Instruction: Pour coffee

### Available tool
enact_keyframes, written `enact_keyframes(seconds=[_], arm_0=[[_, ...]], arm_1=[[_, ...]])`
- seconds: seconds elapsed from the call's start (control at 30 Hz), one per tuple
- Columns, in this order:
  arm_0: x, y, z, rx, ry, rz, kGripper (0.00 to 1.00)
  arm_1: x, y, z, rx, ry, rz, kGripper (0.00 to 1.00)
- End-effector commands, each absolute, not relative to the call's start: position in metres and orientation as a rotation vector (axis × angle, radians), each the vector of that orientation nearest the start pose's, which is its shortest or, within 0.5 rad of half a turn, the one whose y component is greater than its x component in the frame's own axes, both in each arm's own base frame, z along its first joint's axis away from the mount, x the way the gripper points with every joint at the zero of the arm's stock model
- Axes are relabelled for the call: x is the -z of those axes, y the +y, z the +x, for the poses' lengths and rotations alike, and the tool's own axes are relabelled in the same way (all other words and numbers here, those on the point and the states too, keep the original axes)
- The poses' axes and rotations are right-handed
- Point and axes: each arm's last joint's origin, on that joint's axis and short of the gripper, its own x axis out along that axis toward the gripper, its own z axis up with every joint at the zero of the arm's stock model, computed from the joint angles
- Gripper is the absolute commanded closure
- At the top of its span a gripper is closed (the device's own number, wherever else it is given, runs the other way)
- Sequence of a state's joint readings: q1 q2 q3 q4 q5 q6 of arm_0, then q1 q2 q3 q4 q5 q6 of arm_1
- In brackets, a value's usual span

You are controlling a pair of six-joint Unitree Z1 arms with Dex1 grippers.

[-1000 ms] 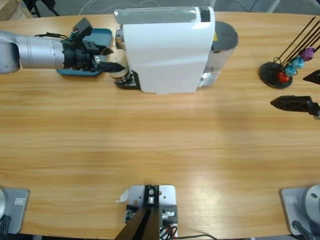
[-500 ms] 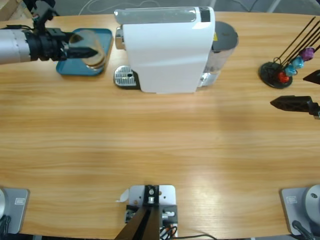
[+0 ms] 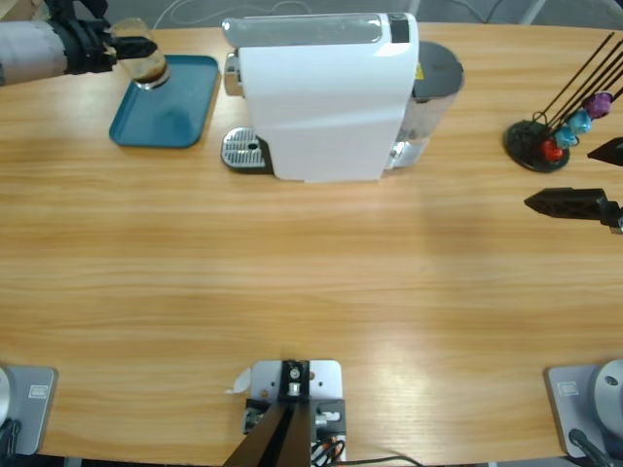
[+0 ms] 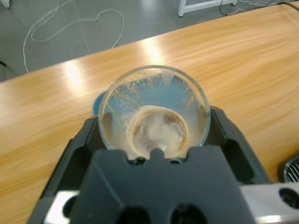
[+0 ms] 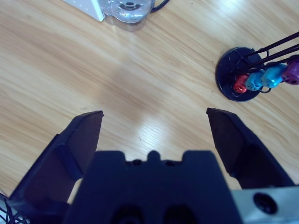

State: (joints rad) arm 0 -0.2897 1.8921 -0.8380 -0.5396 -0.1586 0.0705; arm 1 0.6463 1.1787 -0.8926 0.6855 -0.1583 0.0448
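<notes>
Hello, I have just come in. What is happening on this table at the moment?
The left tool holds a small clear glass cup with a little coffee in it, at the far corner of the blue tray, away from the white coffee machine. The drip grate is bare. The right tool hangs open over the wood near the capsule rack.

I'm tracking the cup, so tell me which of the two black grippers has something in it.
The left gripper, shut on the clear glass cup above the teal tray. The right gripper is open and empty.
</notes>
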Motion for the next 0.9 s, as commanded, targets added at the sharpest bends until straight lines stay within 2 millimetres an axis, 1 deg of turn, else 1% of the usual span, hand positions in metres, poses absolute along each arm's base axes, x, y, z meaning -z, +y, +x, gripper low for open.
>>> enact_keyframes(seconds=[0.03, 0.2, 0.37, 0.57, 0.83, 0.87, 0.9], arm_0=[[-0.174, -0.123, 0.370, 0.437, 0.587, 0.077, 1.000], [-0.167, -0.129, 0.360, 0.457, 0.600, 0.087, 1.000], [-0.163, -0.131, 0.360, 0.461, 0.593, 0.087, 1.000], [-0.159, -0.128, 0.354, 0.434, 0.613, 0.101, 1.000], [-0.158, -0.128, 0.354, 0.422, 0.613, 0.109, 1.000], [-0.159, -0.129, 0.353, 0.413, 0.612, 0.115, 0.555], [-0.158, -0.132, 0.353, 0.383, 0.610, 0.133, 0.280]], arm_1=[[-0.316, 0.092, 0.131, -0.446, 0.947, -0.365, 0.000], [-0.316, 0.092, 0.131, -0.447, 0.945, -0.365, 0.000], [-0.317, 0.090, 0.129, -0.447, 0.938, -0.362, 0.000], [-0.317, 0.090, 0.128, -0.449, 0.935, -0.360, 0.000], [-0.317, 0.089, 0.128, -0.450, 0.931, -0.358, 0.000], [-0.317, 0.089, 0.127, -0.449, 0.930, -0.357, 0.000], [-0.318, 0.089, 0.127, -0.450, 0.929, -0.357, 0.000]])
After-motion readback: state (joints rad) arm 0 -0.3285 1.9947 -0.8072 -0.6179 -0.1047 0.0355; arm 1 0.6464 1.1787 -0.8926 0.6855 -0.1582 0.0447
